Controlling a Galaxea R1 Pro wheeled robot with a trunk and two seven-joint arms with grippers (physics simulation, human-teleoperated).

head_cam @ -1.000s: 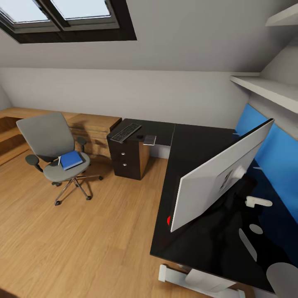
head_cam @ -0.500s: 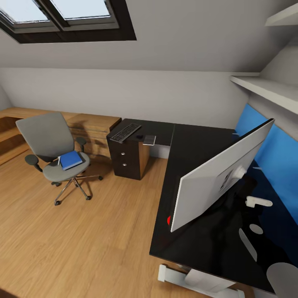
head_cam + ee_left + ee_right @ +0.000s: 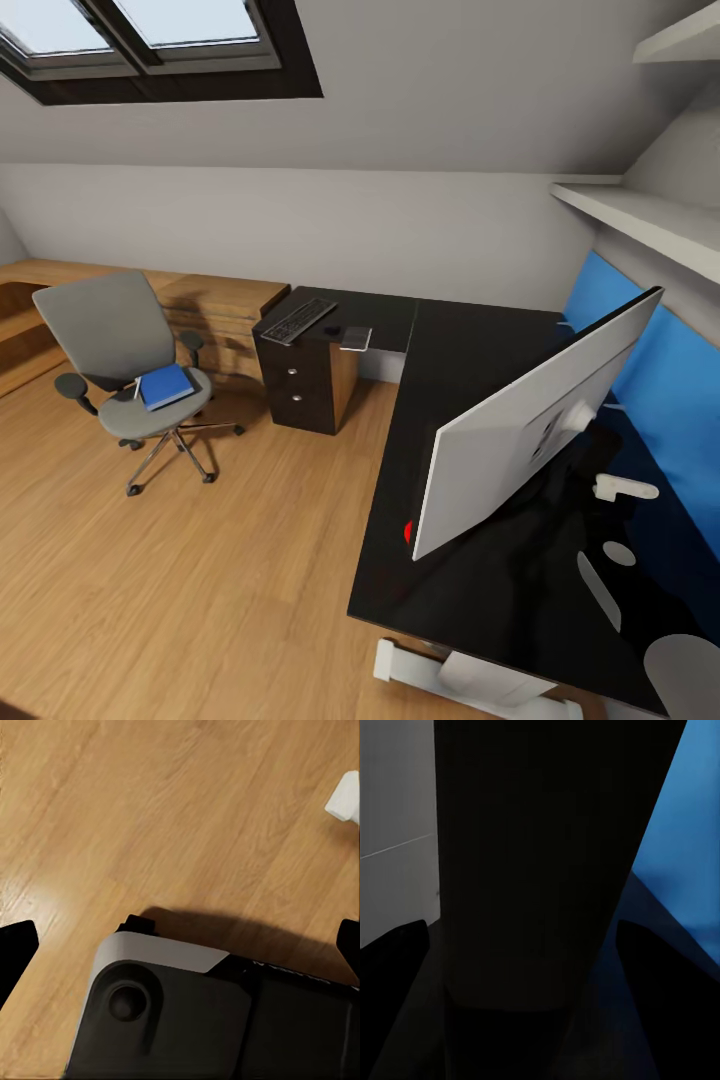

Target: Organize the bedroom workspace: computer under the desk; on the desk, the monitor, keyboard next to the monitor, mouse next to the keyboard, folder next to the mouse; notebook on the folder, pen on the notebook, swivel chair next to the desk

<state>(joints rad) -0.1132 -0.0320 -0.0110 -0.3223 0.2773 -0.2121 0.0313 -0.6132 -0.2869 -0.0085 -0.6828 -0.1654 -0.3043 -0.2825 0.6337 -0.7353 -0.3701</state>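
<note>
My monitor (image 3: pixel 530 430) shows me only its pale back, so its screen is hidden. The table (image 3: pixel 470 350) runs off the lower right edge. The small dark object (image 3: pixel 333 330) beside the keyboard (image 3: pixel 299 320) is too tiny to name.

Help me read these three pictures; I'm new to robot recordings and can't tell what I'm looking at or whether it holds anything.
This is a simulated wheeled robot with two arms. The big picture comes from its head camera, looking down into a bedroom. Held over the black desk is the monitor, seen from behind. At the desk's far end lie the keyboard and a small grey notebook. The swivel chair stands apart on the wood floor, with the blue folder on its seat.

The other two pictures come from cameras on the wrists. In the left one, dark fingers frame the floor and the robot's own base. In the right one, fingers sit either side of a dark shape before the blue back panel. The right gripper holds the monitor.
</note>
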